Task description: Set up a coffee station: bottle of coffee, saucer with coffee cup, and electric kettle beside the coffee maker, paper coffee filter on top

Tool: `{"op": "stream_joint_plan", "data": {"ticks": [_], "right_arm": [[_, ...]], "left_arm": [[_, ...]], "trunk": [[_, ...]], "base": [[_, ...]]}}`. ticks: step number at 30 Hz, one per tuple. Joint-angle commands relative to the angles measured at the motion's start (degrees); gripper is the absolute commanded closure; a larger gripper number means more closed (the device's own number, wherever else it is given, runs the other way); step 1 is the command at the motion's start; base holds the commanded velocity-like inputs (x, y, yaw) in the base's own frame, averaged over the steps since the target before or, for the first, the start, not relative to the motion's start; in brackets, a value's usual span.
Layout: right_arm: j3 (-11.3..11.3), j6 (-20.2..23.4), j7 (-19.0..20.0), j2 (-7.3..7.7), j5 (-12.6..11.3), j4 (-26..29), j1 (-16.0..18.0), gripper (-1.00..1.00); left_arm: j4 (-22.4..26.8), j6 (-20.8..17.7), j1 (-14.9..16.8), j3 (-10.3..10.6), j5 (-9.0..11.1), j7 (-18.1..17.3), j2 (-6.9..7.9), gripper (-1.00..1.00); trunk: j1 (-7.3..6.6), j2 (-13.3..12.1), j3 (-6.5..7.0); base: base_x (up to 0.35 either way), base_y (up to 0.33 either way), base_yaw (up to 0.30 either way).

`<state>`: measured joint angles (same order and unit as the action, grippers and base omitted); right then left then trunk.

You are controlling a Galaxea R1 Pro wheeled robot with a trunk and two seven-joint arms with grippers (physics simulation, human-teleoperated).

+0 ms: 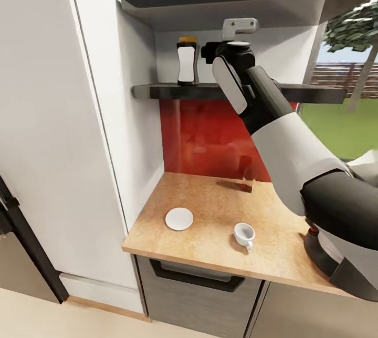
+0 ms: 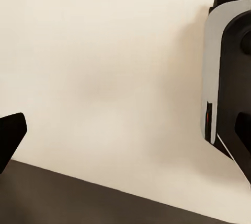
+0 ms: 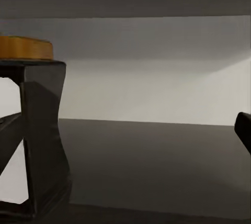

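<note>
Fetching coffee bottle off shelf: right pincer beside it w/ fingers apart, needs shift over bottle, then clamp.

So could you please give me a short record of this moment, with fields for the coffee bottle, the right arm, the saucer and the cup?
coffee bottle: upright on the kitchen shelf, orange cap, not yet gripped
right arm: raised to shelf height, right of the bottle
saucer: flat on the countertop, bare
coffee cup: on the countertop, apart from the saucer
right gripper: open
</note>
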<state>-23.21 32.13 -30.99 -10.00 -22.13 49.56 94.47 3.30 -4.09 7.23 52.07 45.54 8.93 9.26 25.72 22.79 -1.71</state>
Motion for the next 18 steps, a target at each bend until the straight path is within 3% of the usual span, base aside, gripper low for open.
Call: {"op": "stream_joint_plan", "data": {"ticks": [1, 11, 18], "right_arm": [[-0.15, 0.12, -0.55, 0.0, -0.66, -0.33, -0.24, -1.0], [-0.16, 0.13, -0.53, 0.0, -0.77, -0.48, -3.0, -1.0], [-0.16, 0.22, -0.51, 0.0, -0.81, -0.09, -3.75, -1.0]], "left_arm": [[0.3, -0.22, -0.32, 0.47, 0.06, 0.37, 0.1, -1.0], [0.27, 1.53, 0.29, -0.08, 0.0, 0.23, 0.83, -1.0], [0.3, 3.78, 0.15, -0.05, 0.07, -0.34, 2.27, -1.0]], "trunk": [[0.06, 0.13, -0.14], [0.06, 0.13, -0.14], [0.06, 0.13, -0.14]], "base": [[0.0, 0.0, 0.0], [0.0, 0.0, 0.0], [0.0, 0.0, 0.0]]}}
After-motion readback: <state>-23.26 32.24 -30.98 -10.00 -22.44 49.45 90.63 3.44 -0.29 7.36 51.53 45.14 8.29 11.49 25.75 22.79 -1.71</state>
